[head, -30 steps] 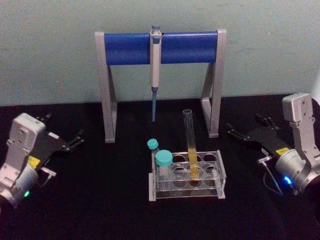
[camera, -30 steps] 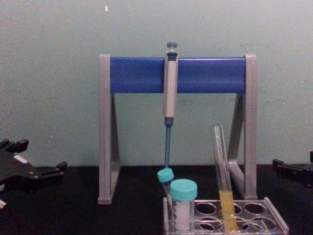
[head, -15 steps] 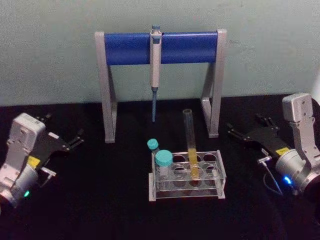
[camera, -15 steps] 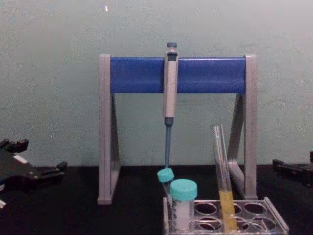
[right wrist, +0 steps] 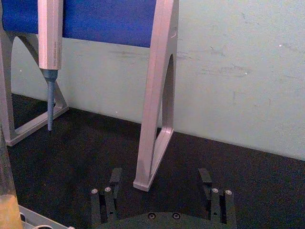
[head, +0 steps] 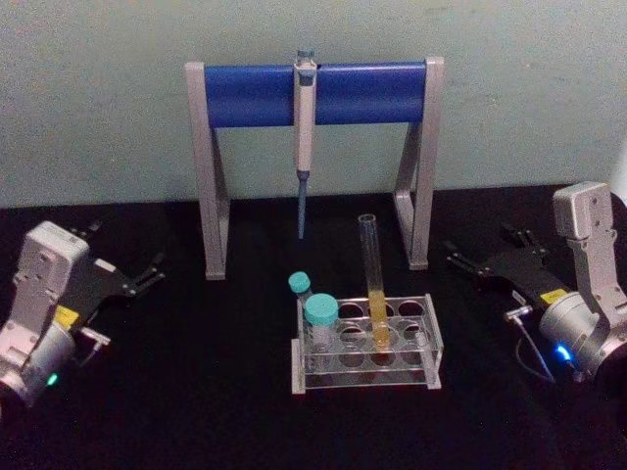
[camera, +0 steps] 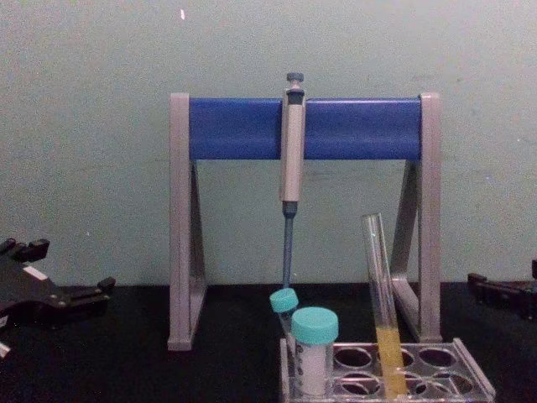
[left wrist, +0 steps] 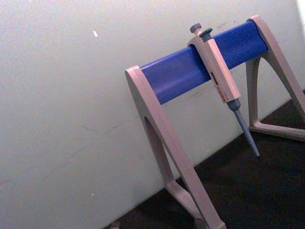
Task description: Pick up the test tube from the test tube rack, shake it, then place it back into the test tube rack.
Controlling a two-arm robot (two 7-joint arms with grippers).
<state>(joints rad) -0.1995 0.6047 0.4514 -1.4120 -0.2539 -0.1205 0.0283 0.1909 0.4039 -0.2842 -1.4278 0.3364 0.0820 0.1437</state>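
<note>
Test tube [head: 373, 284] sat in rack [head: 364, 378], untouched; pick, shake, return all left. Left gripper [head: 145, 273] & right gripper [head: 483, 257] open, empty, well apart

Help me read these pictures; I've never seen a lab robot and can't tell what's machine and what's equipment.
The two grey-and-black parts at the sides are the robot's arms, each ending in a pincer: the left pincer and the right pincer. Both hover over the black table, apart from everything, holding nothing. The right one's fingers stand open.

One picture looks down from the robot's head, one looks across from its chest, and two come from cameras on the wrists.

In the middle sits a clear rack holding a tall tube with yellow liquid, leaning slightly, plus two teal-capped tubes. Behind stands a grey-and-blue stand with a pipette hanging on it.
</note>
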